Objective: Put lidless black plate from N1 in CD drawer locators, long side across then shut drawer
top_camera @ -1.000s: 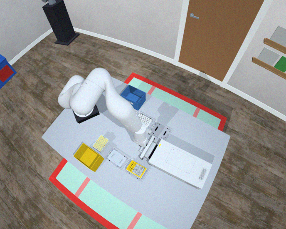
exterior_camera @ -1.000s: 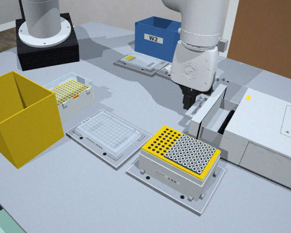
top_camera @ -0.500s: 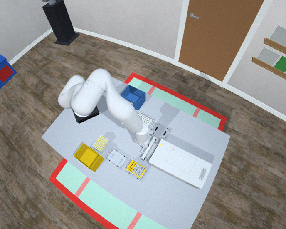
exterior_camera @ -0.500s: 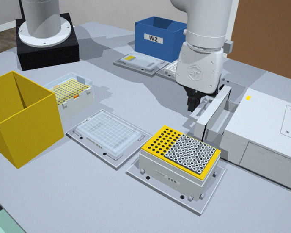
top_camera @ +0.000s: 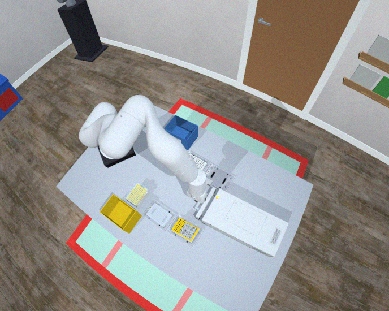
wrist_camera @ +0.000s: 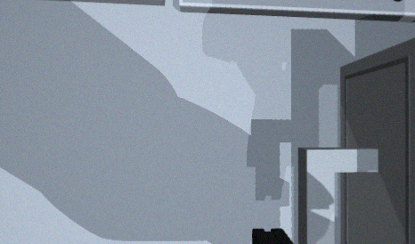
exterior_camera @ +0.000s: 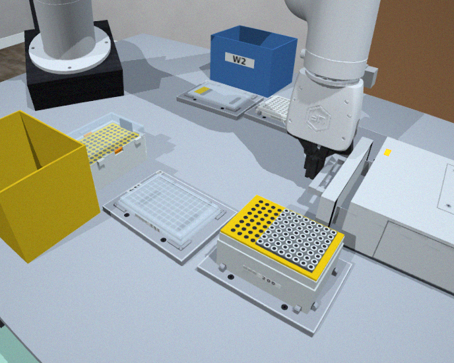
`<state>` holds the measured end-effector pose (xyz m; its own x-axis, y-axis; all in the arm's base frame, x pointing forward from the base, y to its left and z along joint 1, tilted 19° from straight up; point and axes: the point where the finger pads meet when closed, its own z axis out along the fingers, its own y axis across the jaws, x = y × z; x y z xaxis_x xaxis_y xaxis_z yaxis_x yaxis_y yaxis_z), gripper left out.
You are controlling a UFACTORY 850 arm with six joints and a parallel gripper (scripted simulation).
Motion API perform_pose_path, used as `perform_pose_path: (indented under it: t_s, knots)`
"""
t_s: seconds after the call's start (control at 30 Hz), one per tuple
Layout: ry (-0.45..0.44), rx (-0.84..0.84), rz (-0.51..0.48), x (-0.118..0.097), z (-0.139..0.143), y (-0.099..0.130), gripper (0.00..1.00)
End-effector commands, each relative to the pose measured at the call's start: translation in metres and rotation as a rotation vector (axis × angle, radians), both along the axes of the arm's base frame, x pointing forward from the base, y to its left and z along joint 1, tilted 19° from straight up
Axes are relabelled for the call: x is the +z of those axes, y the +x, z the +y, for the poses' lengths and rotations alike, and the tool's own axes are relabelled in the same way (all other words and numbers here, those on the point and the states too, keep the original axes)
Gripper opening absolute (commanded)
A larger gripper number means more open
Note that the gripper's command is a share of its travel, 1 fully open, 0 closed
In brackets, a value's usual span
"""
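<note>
Black-fingered gripper (top_camera: 198,201) (exterior_camera: 311,175) (wrist_camera: 268,236), fully closed on nothing, should push the drawer front (top_camera: 206,203) (exterior_camera: 348,176) (wrist_camera: 378,100) beside its jaws straight home until the lit lamp (top_camera: 217,197) (exterior_camera: 387,152) darkens, the black plate being unseen, presumably beyond that front.

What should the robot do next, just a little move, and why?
Probably push the drawer front a bit further toward the cooler: a gap remains between them, the yellow lamp is lit, and the closed gripper is at the handle.
</note>
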<state>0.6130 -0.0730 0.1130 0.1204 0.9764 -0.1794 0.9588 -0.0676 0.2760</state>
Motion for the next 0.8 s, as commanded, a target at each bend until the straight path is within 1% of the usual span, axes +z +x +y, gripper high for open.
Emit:
perform_pose_path:
  t_s: [0.0,0.3,0.6,0.63,0.77]
  knots:
    - [0.003,0.000,0.003,0.002,0.000,0.005,0.00]
    - [0.003,0.000,0.003,0.004,-0.001,0.013,0.00]
    - [0.003,0.000,0.003,0.008,-0.002,0.027,0.00]
    - [0.003,0.000,0.003,0.006,-0.001,0.019,0.00]
    - [0.003,0.000,0.003,0.004,-0.001,0.013,0.00]
